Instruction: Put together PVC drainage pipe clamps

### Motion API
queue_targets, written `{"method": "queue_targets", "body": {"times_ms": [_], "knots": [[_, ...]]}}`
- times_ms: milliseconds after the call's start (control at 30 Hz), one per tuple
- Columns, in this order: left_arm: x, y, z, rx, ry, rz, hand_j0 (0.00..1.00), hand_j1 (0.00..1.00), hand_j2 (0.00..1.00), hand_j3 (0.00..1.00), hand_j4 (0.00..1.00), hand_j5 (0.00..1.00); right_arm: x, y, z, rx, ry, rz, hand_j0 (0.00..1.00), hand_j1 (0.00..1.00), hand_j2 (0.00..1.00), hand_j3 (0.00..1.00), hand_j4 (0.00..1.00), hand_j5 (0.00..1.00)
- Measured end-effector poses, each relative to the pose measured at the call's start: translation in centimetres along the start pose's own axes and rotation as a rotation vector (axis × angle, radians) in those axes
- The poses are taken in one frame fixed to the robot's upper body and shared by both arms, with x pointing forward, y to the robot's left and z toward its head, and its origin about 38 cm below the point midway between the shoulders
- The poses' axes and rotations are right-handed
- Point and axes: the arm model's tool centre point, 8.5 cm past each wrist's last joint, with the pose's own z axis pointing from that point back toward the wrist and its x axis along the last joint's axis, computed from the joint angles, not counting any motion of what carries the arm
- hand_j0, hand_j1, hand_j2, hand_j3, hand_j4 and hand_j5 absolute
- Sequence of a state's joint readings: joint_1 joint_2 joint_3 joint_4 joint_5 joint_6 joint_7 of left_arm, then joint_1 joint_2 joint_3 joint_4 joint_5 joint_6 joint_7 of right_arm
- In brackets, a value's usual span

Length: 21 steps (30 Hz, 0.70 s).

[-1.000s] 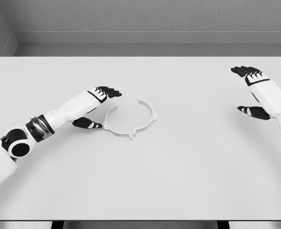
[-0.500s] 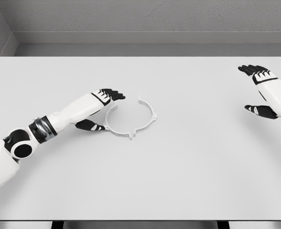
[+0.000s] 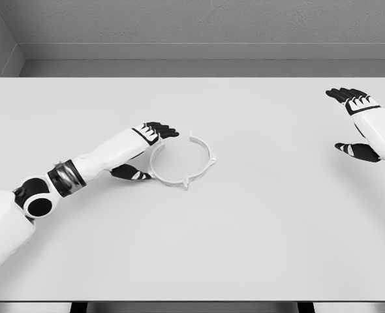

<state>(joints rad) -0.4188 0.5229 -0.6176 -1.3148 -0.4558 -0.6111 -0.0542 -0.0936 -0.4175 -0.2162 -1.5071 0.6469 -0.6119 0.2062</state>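
A thin white clamp ring (image 3: 183,161) lies flat on the white table (image 3: 245,228), a little left of centre, with a gap at its top left. My left hand (image 3: 147,151) sits against the ring's left side, fingers spread above it and thumb below, holding nothing. Far off at the right edge my right hand (image 3: 354,124) hovers open, fingers pointing away from me.
A grey wall (image 3: 199,26) runs behind the table's far edge. Apart from the ring and my arms, nothing else shows on the tabletop.
My left hand has slid right, pushing the ring's left side a little to the right. The right hand drifted right and has held still for the last half second.
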Motion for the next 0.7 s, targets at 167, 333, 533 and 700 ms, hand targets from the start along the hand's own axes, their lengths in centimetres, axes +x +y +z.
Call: {"method": "queue_targets", "body": {"times_ms": [167,333,533,700], "knots": [[0.2,-0.1,-0.4,0.006,-0.007,0.006,1.00,1.00,1.00,1.00,1.00,1.00,0.0,0.0,0.0,0.000,0.000,0.000,1.00,1.00,1.00,1.00,1.00,1.00],[0.5,-0.3,-0.9,0.014,-0.015,0.016,1.00,1.00,1.00,1.00,1.00,1.00,0.0,0.0,0.0,0.000,-0.001,0.001,1.00,1.00,1.00,1.00,1.00,1.00],[0.6,-0.3,-1.3,0.018,-0.020,0.019,1.00,1.00,1.00,1.00,1.00,1.00,0.0,0.0,0.0,0.000,-0.001,0.000,1.00,1.00,1.00,1.00,1.00,1.00],[0.7,-0.4,-1.3,0.019,-0.021,0.020,1.00,1.00,1.00,1.00,1.00,1.00,0.0,0.0,0.0,-0.001,-0.001,0.001,1.00,1.00,1.00,1.00,1.00,1.00]]}}
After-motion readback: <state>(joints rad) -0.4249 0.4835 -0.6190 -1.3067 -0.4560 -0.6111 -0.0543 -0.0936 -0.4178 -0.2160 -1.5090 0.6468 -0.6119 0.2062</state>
